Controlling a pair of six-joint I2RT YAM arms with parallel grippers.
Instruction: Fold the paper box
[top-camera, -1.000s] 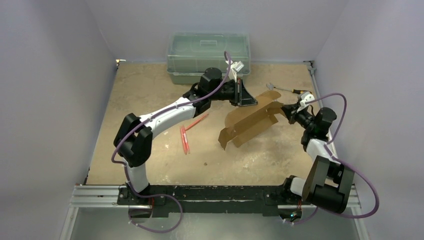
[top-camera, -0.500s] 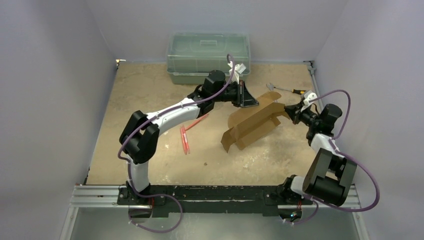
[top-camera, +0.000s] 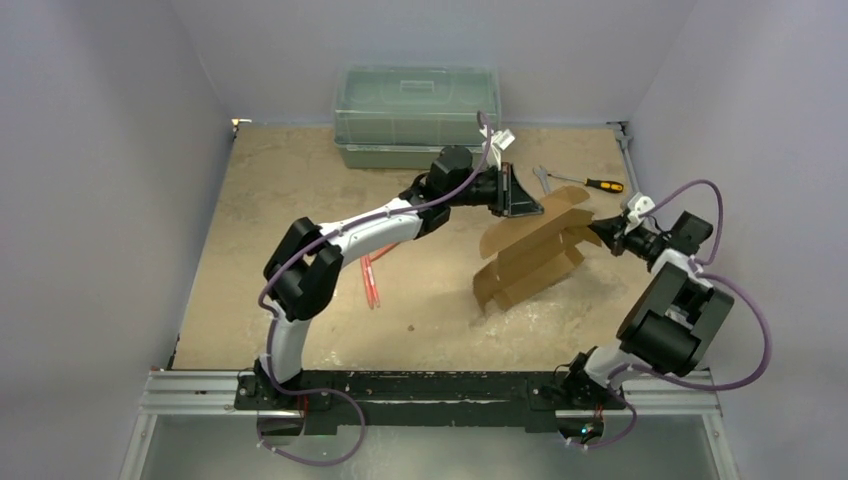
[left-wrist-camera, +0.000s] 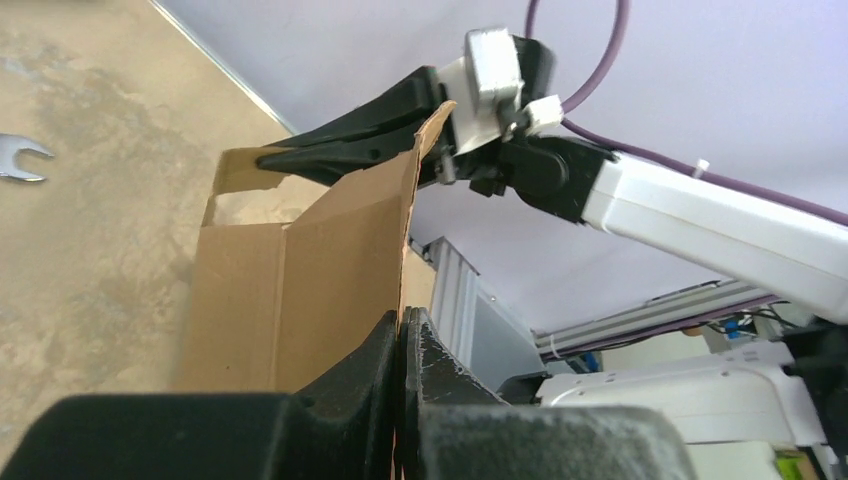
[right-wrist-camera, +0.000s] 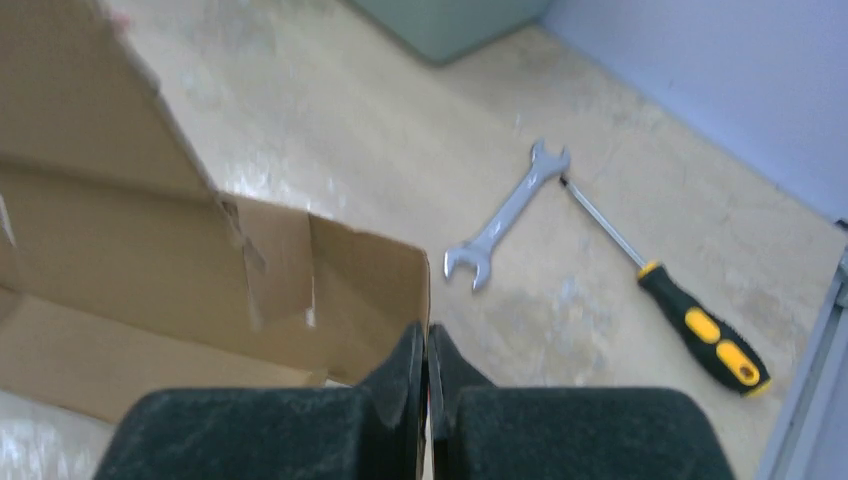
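The paper box (top-camera: 530, 255) is a brown cardboard sheet, partly folded into a trough, held slanting above the table right of centre. My left gripper (top-camera: 530, 206) is shut on its far upper edge; in the left wrist view the cardboard panel (left-wrist-camera: 300, 290) runs between the closed tips of that gripper (left-wrist-camera: 401, 322). My right gripper (top-camera: 600, 233) is shut on the box's right end; the right wrist view shows a cardboard wall (right-wrist-camera: 360, 290) pinched in this gripper (right-wrist-camera: 427, 340). The right gripper's black fingers (left-wrist-camera: 350, 135) show beyond the box in the left wrist view.
A green translucent bin (top-camera: 415, 115) stands at the back. A spanner (top-camera: 541, 177) (right-wrist-camera: 505, 215) and a yellow-handled screwdriver (top-camera: 600, 184) (right-wrist-camera: 690, 310) lie behind the box. Red pens (top-camera: 371, 278) lie left of centre. Walls close in on both sides.
Both arms have carried the box to the right, away from the red pens. The left arm has stretched further out and the right wrist has drawn back toward the right wall.
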